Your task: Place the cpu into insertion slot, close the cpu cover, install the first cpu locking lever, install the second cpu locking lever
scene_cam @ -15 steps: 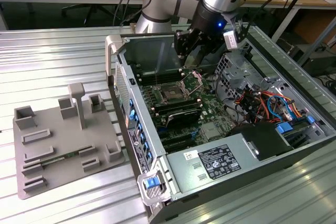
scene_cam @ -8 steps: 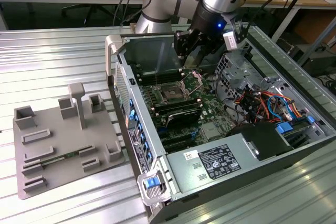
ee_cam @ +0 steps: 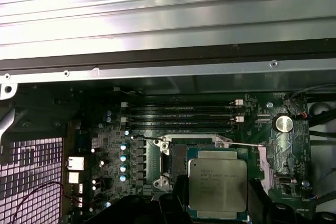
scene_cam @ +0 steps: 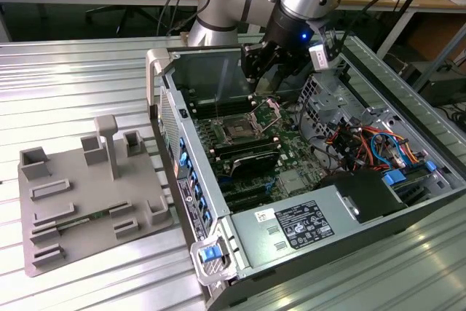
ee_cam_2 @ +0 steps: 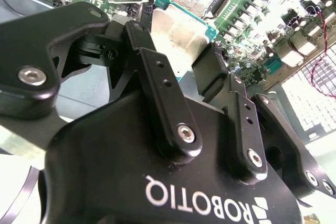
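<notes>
Inside an open computer case (scene_cam: 211,71) lying on a slatted metal table (scene_cam: 73,78), we see the arm's gripper (ee_cam_2: 176,51) clamped on the cpu (ee_cam: 218,182) — its two black fingers (ee_cam_2: 155,72) press opposite edges of the silvery chip, which lies flat between them. In the first wrist view the chip hangs over the green motherboard (ee_cam: 260,116), close by the insertion slot (scene_cam: 239,131) and partly hiding it from that camera, not seated in it. In the exterior view the slot lies bare and dark near the middle of the board. The cpu cover (scene_cam: 268,111) is tipped up on its hinge at the slot's edge, and the gripper is above it, toward the far wall of the case. Long black memory slots (ee_cam: 181,114) run between the socket and that wall. A grey power supply (scene_cam: 306,227) fills the case's near end — and a grey moulded fixture plate (scene_cam: 87,194) lies on the table beside the case, at the exterior view's left.
</notes>
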